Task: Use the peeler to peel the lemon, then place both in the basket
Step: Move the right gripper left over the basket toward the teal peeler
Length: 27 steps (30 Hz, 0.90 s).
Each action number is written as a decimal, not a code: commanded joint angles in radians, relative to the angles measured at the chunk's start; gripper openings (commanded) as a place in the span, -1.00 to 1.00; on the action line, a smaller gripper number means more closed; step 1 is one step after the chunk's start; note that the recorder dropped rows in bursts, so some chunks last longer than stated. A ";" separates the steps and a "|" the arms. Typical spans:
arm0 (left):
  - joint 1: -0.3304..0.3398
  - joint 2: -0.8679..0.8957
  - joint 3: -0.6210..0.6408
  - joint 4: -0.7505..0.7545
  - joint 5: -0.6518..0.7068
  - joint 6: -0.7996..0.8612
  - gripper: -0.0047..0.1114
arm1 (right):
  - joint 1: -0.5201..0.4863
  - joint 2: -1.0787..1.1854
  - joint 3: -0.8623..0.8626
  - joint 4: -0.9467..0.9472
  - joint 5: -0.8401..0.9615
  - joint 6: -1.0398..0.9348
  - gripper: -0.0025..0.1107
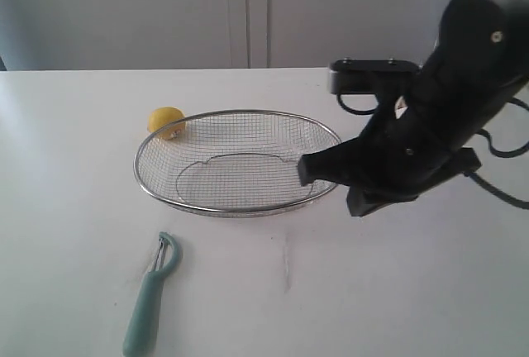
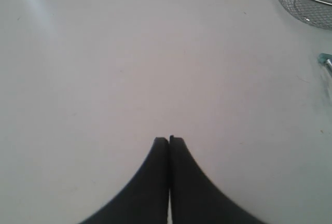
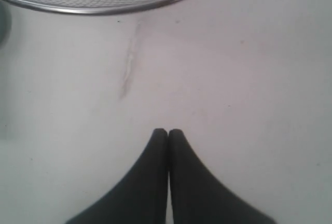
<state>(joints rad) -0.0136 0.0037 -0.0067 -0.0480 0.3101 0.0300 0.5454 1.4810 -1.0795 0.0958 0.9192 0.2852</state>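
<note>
Jaws of the left gripper (image 2: 169,140) and right gripper (image 3: 167,131) are pressed together, nothing held. Outside the basket (image 1: 240,211), the lemon (image 1: 166,121) is seen just behind its rim and the peeler (image 1: 150,295) laid in front, seemingly because peeling is not yet begun.

The basket (image 1: 238,211) is set on the table (image 1: 413,291). The lemon (image 1: 166,121) is placed behind the basket's left end, just beside the rim; contact cannot be told. The peeler (image 1: 149,303) is laid in front of the basket's left end, apart from it, with the blade head turned toward the basket and the handle away. The right arm (image 1: 430,126) is seen at the basket's right, crossing over its right end in the exterior view. A faint mark (image 3: 129,63) on the table is found between the basket's rim and the right gripper (image 3: 167,130). The left gripper (image 2: 169,139) is positioned over the table, well apart from the basket.
</note>
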 commanded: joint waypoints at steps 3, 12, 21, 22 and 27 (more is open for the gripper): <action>0.001 -0.004 0.007 -0.007 -0.004 0.001 -0.92 | 0.146 0.096 -0.081 -0.085 -0.002 0.145 -0.96; 0.001 -0.004 0.007 -0.007 -0.004 0.001 -0.92 | 0.328 0.297 -0.218 -0.108 -0.036 0.190 -0.96; 0.001 -0.004 0.007 -0.007 -0.004 0.001 -0.92 | 0.442 0.483 -0.402 -0.108 -0.035 0.190 -0.96; 0.001 -0.004 0.007 -0.007 -0.004 0.001 -0.92 | 0.449 0.495 -0.419 -0.108 -0.035 0.190 -0.96; 0.001 -0.004 0.007 -0.007 -0.004 0.001 -0.92 | 0.471 0.536 -0.472 -0.096 -0.080 0.190 -0.96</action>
<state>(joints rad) -0.0136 0.0037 -0.0067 -0.0480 0.3101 0.0300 1.0063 2.0057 -1.5302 0.0000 0.8737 0.4704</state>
